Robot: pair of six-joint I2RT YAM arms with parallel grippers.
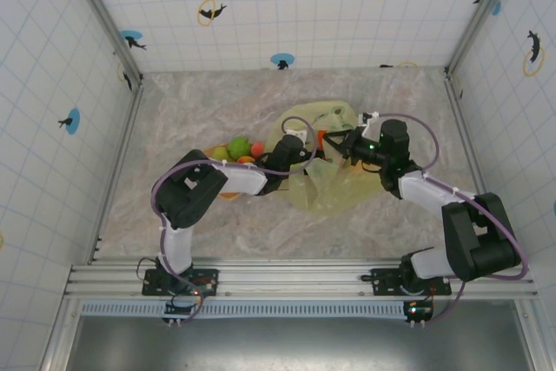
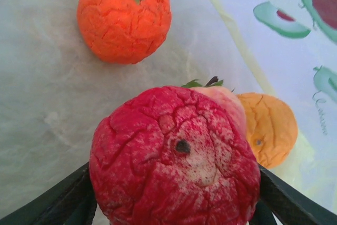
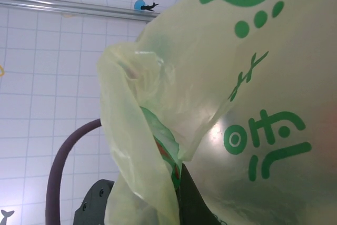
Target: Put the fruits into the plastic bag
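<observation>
Left wrist view: the left gripper [image 2: 174, 185] has its jaws wide around a red fruit [image 2: 174, 151] inside the plastic bag [image 2: 295, 93]; whether they grip it, I cannot tell. Other fruits [image 2: 124, 17] lie bagged beyond it. The right gripper [image 1: 334, 142] is clamped on the bag's rim, and several loose fruits [image 1: 236, 150] wait outside.

Left arm [image 1: 195, 190] and right arm [image 1: 456, 219] built of black joint housings and white links, purple cables [image 1: 155, 199] looped along each, black base plates [image 1: 178, 282] bolted at six o'clock, left gripper [image 1: 311, 152] and right gripper [image 1: 334, 142] finished black.
</observation>
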